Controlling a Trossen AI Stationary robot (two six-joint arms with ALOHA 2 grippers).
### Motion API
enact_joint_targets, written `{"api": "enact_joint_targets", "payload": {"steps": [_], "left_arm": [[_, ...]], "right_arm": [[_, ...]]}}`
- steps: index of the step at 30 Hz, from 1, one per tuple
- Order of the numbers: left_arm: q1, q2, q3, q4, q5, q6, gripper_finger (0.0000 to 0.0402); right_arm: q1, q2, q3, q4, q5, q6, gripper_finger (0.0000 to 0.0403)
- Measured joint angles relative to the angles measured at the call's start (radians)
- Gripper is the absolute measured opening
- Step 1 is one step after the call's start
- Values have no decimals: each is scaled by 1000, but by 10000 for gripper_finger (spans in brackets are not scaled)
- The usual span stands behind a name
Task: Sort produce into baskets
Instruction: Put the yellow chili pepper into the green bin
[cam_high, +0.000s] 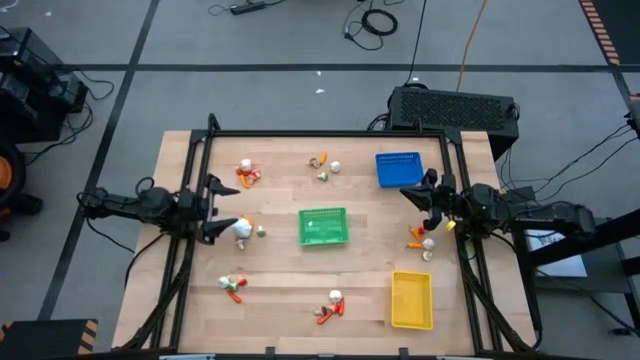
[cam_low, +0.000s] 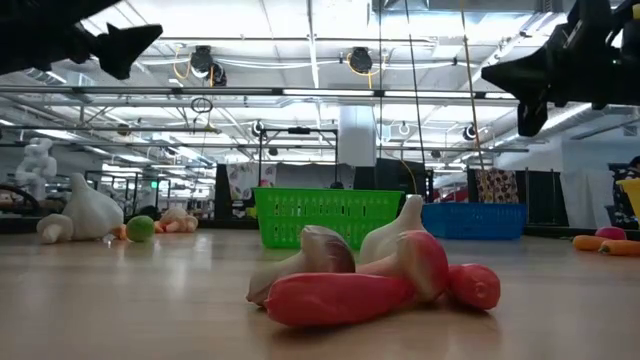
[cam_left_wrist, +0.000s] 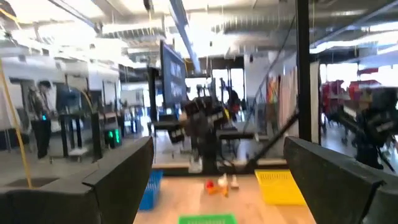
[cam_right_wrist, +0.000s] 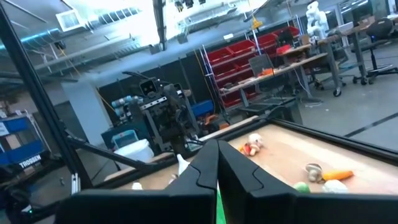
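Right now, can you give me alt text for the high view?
Wooden table with green basket central, blue basket and yellow basket toward the right, toy produce scattered in small clusters. Left pincer open, right pincer shut; both empty.

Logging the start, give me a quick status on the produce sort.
Left gripper open, right gripper shut, both empty. Produce scattered on table; green basket looks empty. Nothing in the way.

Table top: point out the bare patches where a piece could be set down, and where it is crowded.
Bare wood lies between the green basket and the yellow basket, and between the green basket and the blue basket. It is crowded by the left gripper, open beside a white piece, and by the shut right gripper above an orange-and-white cluster.
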Motion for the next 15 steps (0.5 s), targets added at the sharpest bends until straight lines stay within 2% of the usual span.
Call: {"api": "enact_joint_targets", "payload": {"steps": [3, 8, 15], "left_arm": [[1, 0, 4, -5, -6, -2, 365], [19, 32, 80, -160, -13, -55, 365], [130, 250, 270, -406, -123, -56, 365]], "right_arm": [[0, 47, 5, 44, 2, -6, 0], [0, 178, 99, 43, 17, -83, 0], [0, 453, 341, -25, 36, -260, 0]]}}
